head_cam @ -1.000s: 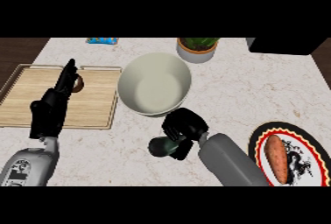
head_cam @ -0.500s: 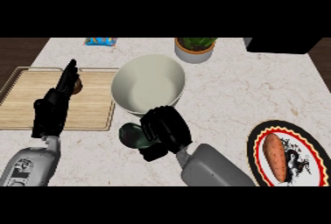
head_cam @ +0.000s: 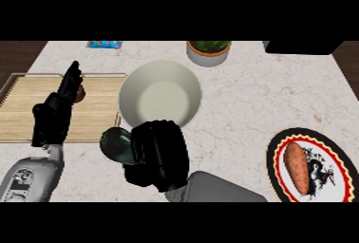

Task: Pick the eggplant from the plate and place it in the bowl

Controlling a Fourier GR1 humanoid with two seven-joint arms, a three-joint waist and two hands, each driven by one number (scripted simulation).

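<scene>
Right black hand (head_cam: 160, 154) curled around the dark green eggplant (head_cam: 116, 144), held just beside the pale round bowl's (head_cam: 160, 95) near rim. Left black hand (head_cam: 57, 111) open, fingers straight, over wooden cutting board (head_cam: 28, 107).

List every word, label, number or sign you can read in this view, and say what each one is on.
No text reads anywhere in the head view.
The blue packet at the counter's far edge: markings too blurred to read.
The plate at the right: a black figure and red-and-yellow rim pattern, no letters that show.
The left hand's forearm casing: faint dark marks, too small to read.
</scene>
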